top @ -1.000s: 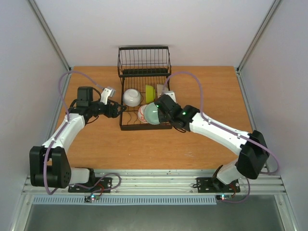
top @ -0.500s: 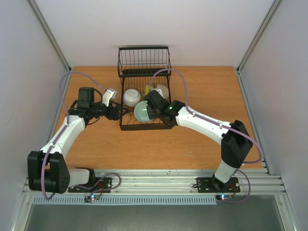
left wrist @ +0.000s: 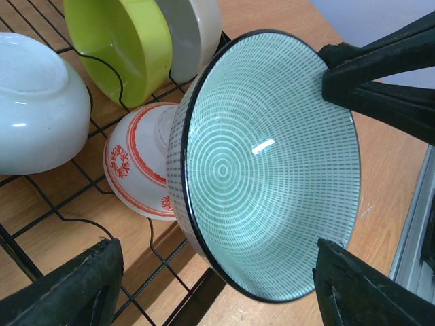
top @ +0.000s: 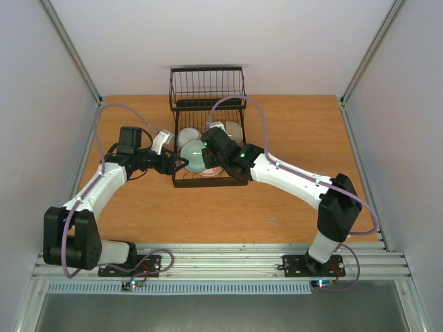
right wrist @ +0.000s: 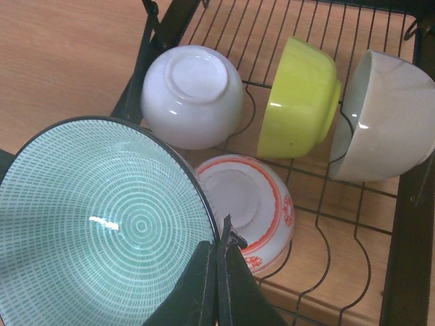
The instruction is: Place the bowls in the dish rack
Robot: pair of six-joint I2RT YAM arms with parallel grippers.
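Right wrist view: right claw (right wrist: 219, 239) pinched tight on the rim of the pale teal bowl (right wrist: 102, 224), whose inside faces the lens.
Teal bowl's place: held over the near-left corner of the dish rack (right wrist: 408, 224), just beside the red-patterned bowl (right wrist: 245, 210); whether they touch I cannot tell.
Other arm: left claw (left wrist: 214, 272) wide open, one finger either side of the teal bowl, gripping nothing.
Already racked: white bowl (right wrist: 192, 95), yellow-green bowl (right wrist: 299, 98) and cream bowl (right wrist: 391, 125), in a row nearer the basket end.
Step, done well: I judge it wants lowering slowly on edge between free prongs, letting go only once the wires carry it, clear of the red-patterned bowl.
Surface: bare wooden table (top: 297, 124), with the rack at the middle of its far edge.
Room: pale walls (top: 208, 34), metal frame posts (top: 69, 52).
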